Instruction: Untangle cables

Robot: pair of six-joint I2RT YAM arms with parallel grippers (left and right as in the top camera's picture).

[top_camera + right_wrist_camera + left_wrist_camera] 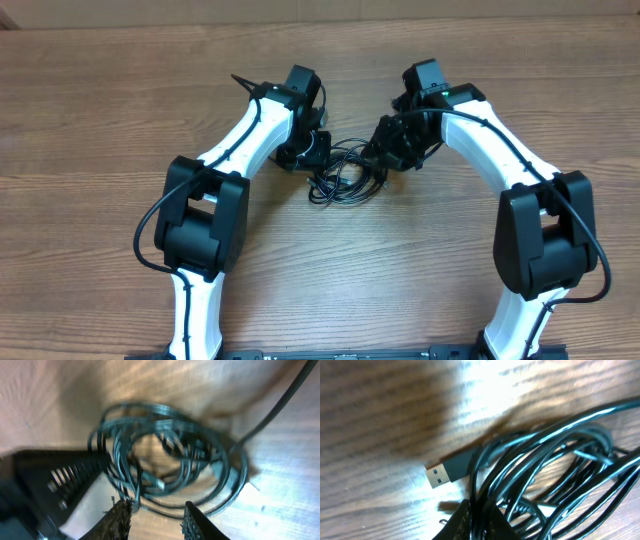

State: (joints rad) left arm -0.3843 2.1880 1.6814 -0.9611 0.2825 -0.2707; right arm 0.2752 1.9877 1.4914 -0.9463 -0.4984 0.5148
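The cables (pixel 345 172) lie as a loose black coil on the wooden table between my two grippers. In the left wrist view the strands (pixel 555 475) fan out to the right, and a USB plug (pixel 442 472) with a silver tip points left on the wood. My left gripper (pixel 476 507) is shut on a few strands at the coil's edge. In the right wrist view the coil (pixel 170 460) lies just ahead of my right gripper (pixel 158 505), which is open. One strand runs beside its left finger (pixel 122 517). Bare wood shows between the fingers.
The wooden table (pixel 100 120) stretches wide on all sides, with its far edge along the top. The left arm's black gripper body (pixel 55 480) sits close beside the coil. A thicker black wire (pixel 285 395) crosses the upper right of the right wrist view.
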